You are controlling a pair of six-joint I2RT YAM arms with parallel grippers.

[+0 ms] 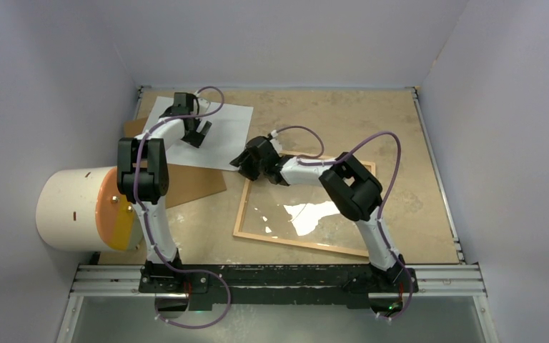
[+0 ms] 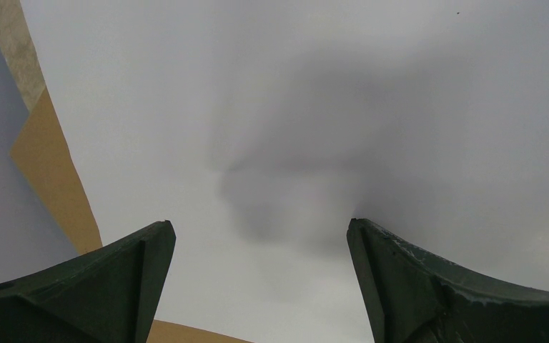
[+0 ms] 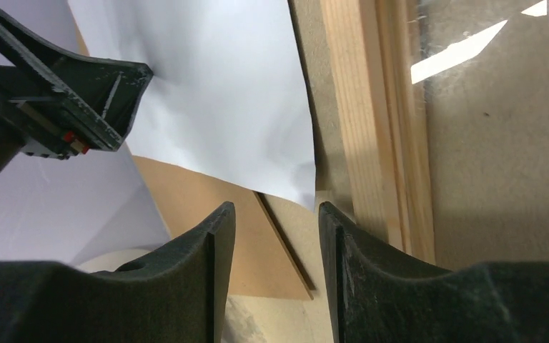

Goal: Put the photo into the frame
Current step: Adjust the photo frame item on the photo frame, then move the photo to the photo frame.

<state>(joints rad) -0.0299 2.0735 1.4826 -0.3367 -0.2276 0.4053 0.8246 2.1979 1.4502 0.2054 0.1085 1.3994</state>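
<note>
At the far left corner of the surface, the photo is lying face down, showing only its plain white back. It is a large rectangle turned a little askew to the edges. Its near part is resting on a brown board, which is sticking out from under it toward the left edge and the near side.

The left hand is hovering just over the white sheet with its fingers spread wide and nothing between them. From its own camera the sheet is filling almost the whole view, with a soft shadow on it. The right hand is reaching to the photo's near right corner. Its fingers are standing a narrow gap apart, the paper corner is sitting just ahead of that gap, and nothing is being pinched.

Just beside that corner the frame is lying flat toward the near right of the surface, its thin pale wood running round a pane that is throwing back bright glare. Whether photo and frame are touching there I cannot tell.

The surface is showing a beige, marbled pattern. A white drum with an orange end is lying on its side by the near left corner. Pale walls are closing in three sides, and a metal rail is running along the near edge under the arms' bases.
</note>
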